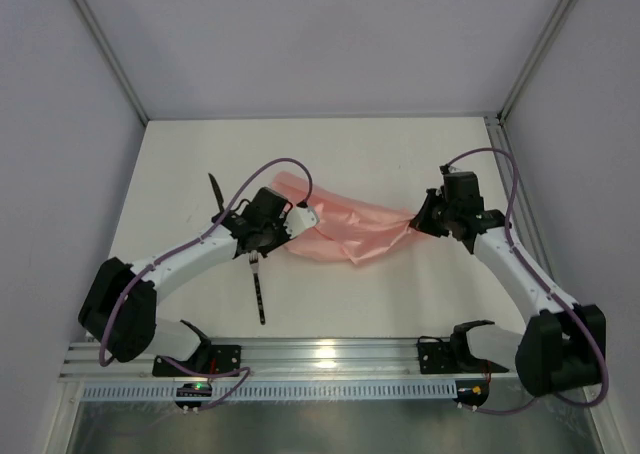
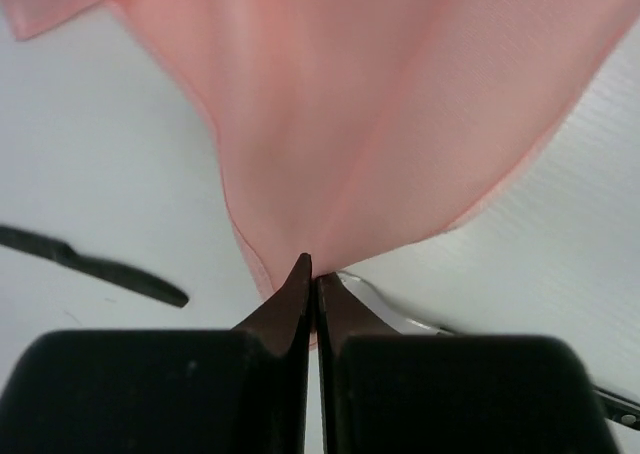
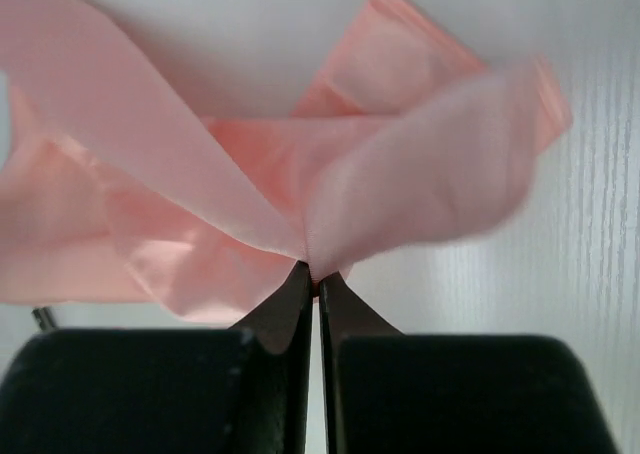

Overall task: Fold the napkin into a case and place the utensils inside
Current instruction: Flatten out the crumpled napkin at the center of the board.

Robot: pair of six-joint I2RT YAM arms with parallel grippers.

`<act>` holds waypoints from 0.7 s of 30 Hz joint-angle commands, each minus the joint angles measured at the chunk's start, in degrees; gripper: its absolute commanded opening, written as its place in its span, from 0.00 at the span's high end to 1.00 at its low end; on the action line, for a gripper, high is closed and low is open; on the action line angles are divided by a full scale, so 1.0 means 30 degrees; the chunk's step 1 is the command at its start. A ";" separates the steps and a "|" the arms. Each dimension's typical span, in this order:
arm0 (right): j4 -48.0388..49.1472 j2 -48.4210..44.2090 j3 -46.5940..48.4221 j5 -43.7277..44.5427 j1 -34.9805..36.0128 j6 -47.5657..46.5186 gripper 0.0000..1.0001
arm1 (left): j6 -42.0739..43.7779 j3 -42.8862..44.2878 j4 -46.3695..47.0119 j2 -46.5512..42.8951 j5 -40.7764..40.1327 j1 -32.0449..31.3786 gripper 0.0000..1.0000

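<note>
1. Napkin, thin pale-pink cloth, lies creased and rumpled mid-table, drawn between both grippers.
2. Slender black knife lies farthest left, with the dark-handled, silvery-tined fork just right of it.
3. Left gripper is pinched closed on the napkin's left edge.
4. Right gripper is clamped tight on its bunched right corner.

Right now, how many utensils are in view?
2. The knife lies left of the napkin, toward the far side. The fork lies closer to the near edge, just short of the napkin's left end. The bunched napkin could hide more.
</note>
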 commanded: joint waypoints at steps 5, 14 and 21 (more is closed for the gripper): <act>-0.6434 -0.6712 0.4700 -0.0515 0.1818 -0.1137 0.96 | 0.0718 -0.0153 -0.1146 -0.3310 0.0678 0.1810 1.00; -0.1349 -0.1346 0.6222 -0.4003 0.1644 0.1174 0.95 | 0.1099 -0.0447 -0.0826 -0.3199 0.0944 0.1810 1.00; -0.1595 0.9112 1.3325 -0.1550 0.0354 0.1422 0.37 | 0.0807 0.0312 0.0201 -0.0652 0.0707 0.1810 1.00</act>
